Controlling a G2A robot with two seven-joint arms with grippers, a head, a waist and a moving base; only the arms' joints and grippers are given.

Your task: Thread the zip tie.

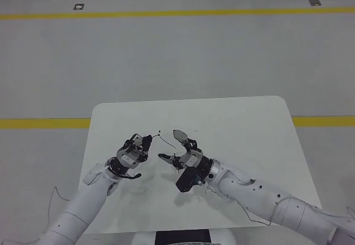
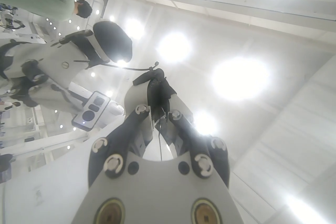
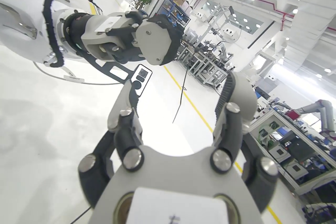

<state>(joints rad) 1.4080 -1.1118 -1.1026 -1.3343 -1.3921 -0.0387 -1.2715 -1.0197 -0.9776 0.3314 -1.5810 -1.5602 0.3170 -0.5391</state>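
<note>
Top view: a white table (image 1: pixel 251 122) carries both arms, which meet over its near middle. The left arm comes in from the near left corner, the right arm from the near right edge, and their grippers face each other a little apart. The right gripper (image 1: pixel 172 147) is spread wide with nothing between its fingers. The left gripper (image 1: pixel 143 144) is pinched tight on a thin black zip tie (image 1: pixel 155 135), whose free end sticks out toward the right gripper, raised above the table.

In the left wrist view, the left gripper (image 2: pixel 155 80) has its fingers pressed together around the zip tie (image 2: pixel 131 68), and a small head shows at the strap's end just past the fingertips.

In the right wrist view, the right gripper (image 3: pixel 183 89) stands wide apart. Beyond it the left gripper (image 3: pixel 170 57) holds the zip tie (image 3: pixel 180 96), which hangs free in the gap between the open fingers without touching either.
</note>
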